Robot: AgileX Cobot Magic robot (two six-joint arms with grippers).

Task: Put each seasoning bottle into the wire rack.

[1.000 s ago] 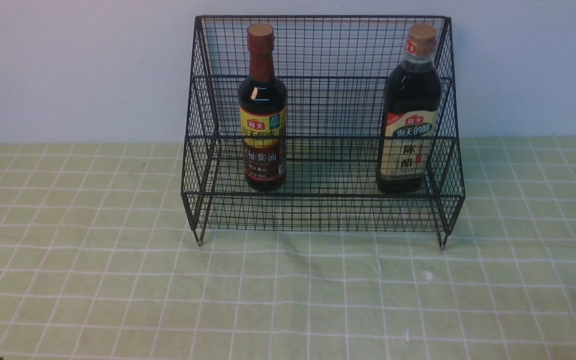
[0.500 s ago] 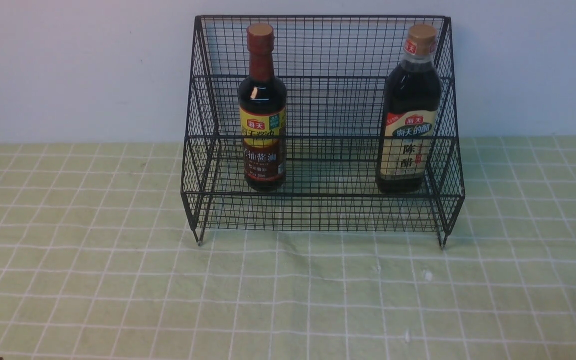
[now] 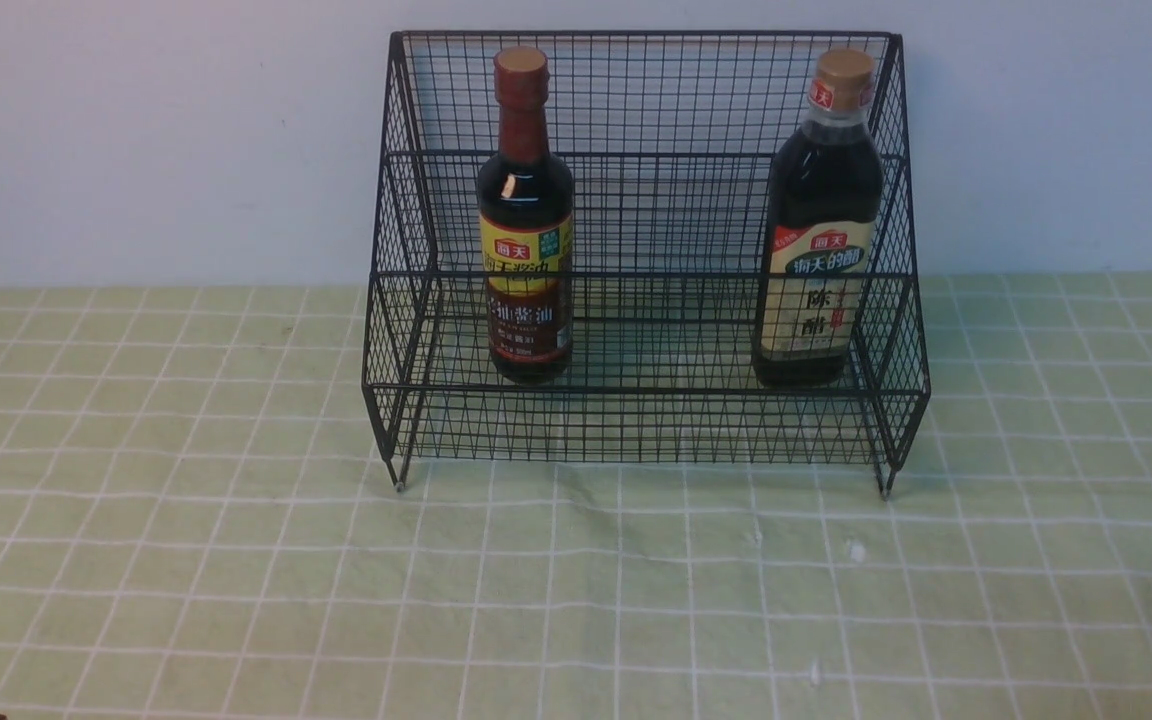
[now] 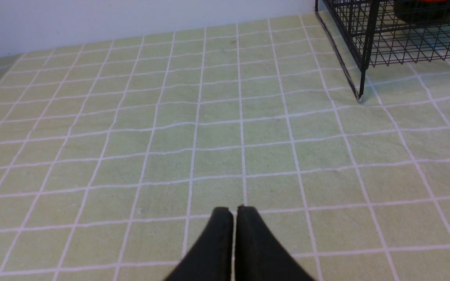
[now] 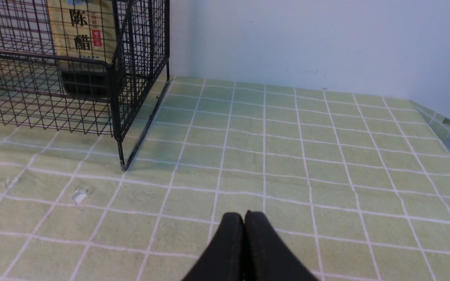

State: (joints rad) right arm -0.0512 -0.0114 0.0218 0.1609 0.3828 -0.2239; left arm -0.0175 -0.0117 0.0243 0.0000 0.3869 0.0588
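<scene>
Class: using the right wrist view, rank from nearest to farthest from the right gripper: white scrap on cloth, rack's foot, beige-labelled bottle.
From the shut right gripper:
1. White scrap, on the green cloth.
2. Black wire rack's foot, corner.
3. Beige-labelled dark bottle, inside rack.

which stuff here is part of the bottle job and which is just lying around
Job:
- slim bottle, in the rack
- broad bottle, in the rack
- wire rack

Lying about:
- checked green cloth
- small white scraps on the cloth

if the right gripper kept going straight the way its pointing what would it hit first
Probably nothing but the green checked tablecloth and then the pale wall. The right gripper, jaws shut, points past the black wire-mesh rack, which stands off to one side. Depth is hard to judge.
</scene>
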